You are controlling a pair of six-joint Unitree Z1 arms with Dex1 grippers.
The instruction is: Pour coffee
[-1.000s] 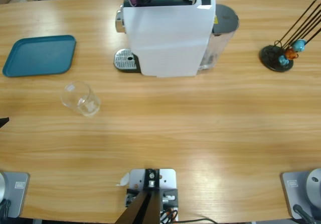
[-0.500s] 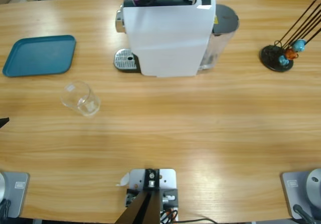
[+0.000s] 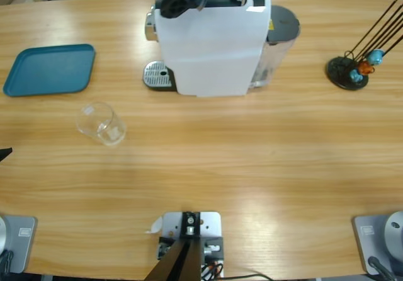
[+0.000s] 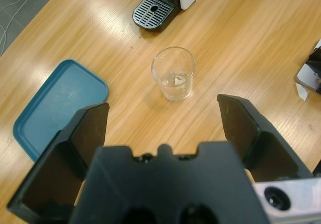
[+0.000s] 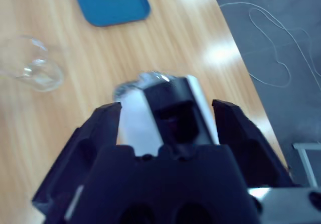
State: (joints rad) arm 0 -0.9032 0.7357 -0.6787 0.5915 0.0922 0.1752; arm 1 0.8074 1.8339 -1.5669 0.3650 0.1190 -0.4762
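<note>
- left gripper (image 4: 163, 116) wide open, to the left of the empty glass (image 4: 173, 73) near the table's (image 3: 252, 161) left edge
- right gripper (image 5: 165, 114) open over the coffee machine (image 3: 211, 38)

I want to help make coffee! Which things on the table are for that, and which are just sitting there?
For the coffee:
coffee machine
drip grate
empty glass

Just sitting there:
blue tray
capsule stand

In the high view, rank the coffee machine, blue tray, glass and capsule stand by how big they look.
1. Coffee machine
2. Blue tray
3. Capsule stand, counting its long rods; its base alone looks about like the glass
4. Glass
</note>
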